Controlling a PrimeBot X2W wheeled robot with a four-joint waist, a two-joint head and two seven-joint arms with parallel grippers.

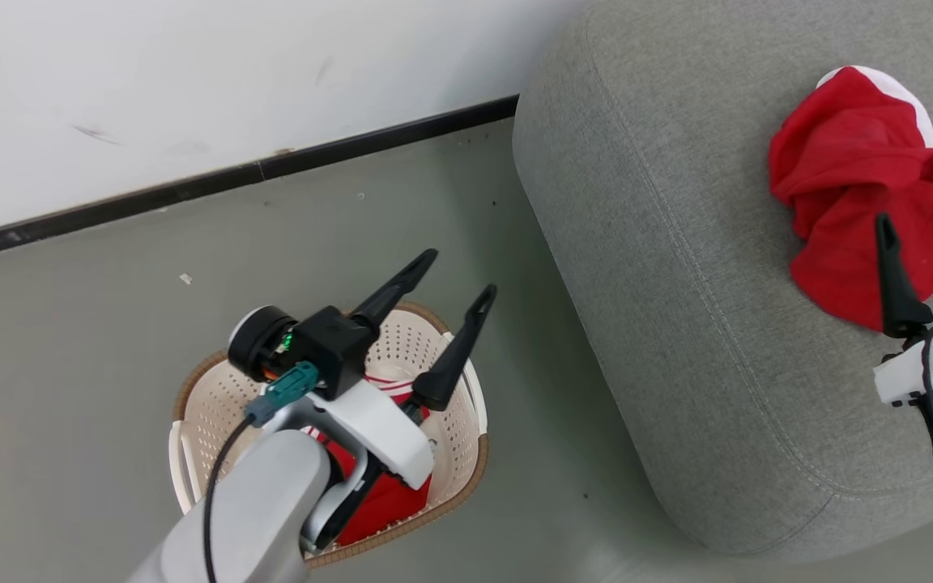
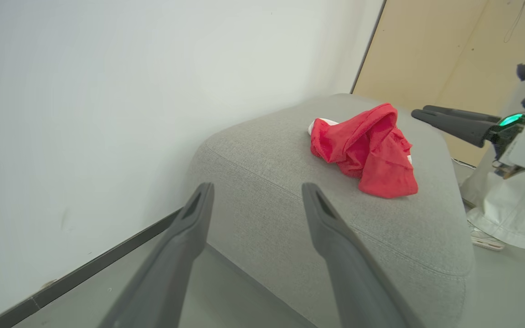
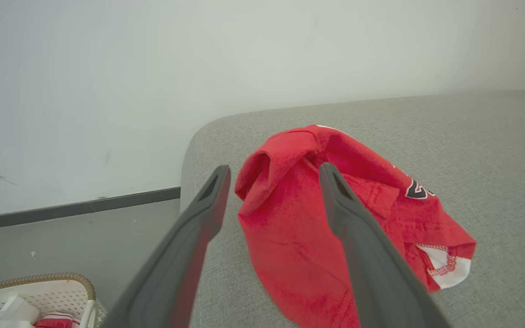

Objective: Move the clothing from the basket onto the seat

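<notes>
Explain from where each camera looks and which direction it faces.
Head view: from above, downward; left tool over the basket, right tool beside the red garment on the seat.
Left wrist view: along its own fingers toward the seat; right tool at right.
Right wrist view: along its fingers onto the red garment.
Shared: the red garment on the seat.

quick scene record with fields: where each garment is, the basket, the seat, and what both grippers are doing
seat: grey sofa, to the right of the basket in the head view
basket: cream, perforated, on the floor
red jersey: crumpled on the seat
second red garment: inside the basket
left gripper: open, empty, above the basket
right gripper: open, at the red jersey, not clamping it
left to do: second red garment not yet on the seat
</notes>
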